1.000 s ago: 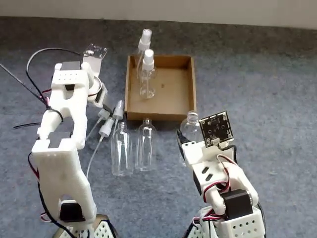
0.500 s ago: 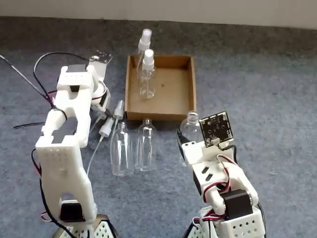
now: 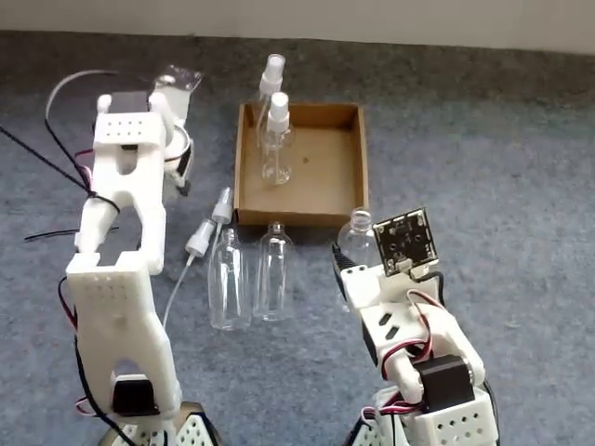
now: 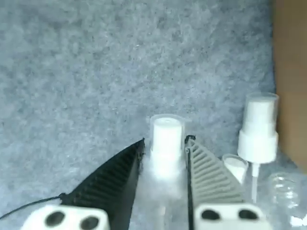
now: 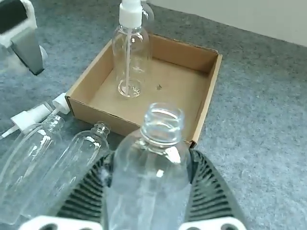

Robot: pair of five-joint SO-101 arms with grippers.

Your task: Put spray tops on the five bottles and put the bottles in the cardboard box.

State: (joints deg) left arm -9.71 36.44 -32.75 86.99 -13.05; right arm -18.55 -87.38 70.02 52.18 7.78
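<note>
My left gripper (image 4: 165, 142) is shut on a white spray top (image 4: 166, 136), held above the carpet left of the cardboard box (image 3: 325, 186). Two more spray tops (image 3: 221, 204) (image 3: 198, 242) lie on the carpet near the box's front left corner. Beside them lie two open clear bottles (image 3: 228, 279) (image 3: 272, 274). My right gripper (image 5: 149, 158) is shut on an upright open bottle (image 5: 160, 125), seen in the high view (image 3: 358, 232) at the box's front right corner. One capped bottle (image 3: 276, 139) stands inside the box, and another (image 3: 271, 74) stands at its far left corner.
Grey carpet (image 3: 493, 167) covers the table, with free room right of the box and in the box's right half (image 3: 335, 158). Black cables (image 3: 56, 167) trail beside the left arm. The box edge (image 4: 292, 72) lies beside a spray top on the carpet.
The left gripper has lifted one of three spray tops off the carpet and drawn back toward the far left. Two tops stay down. The right arm has not moved.
</note>
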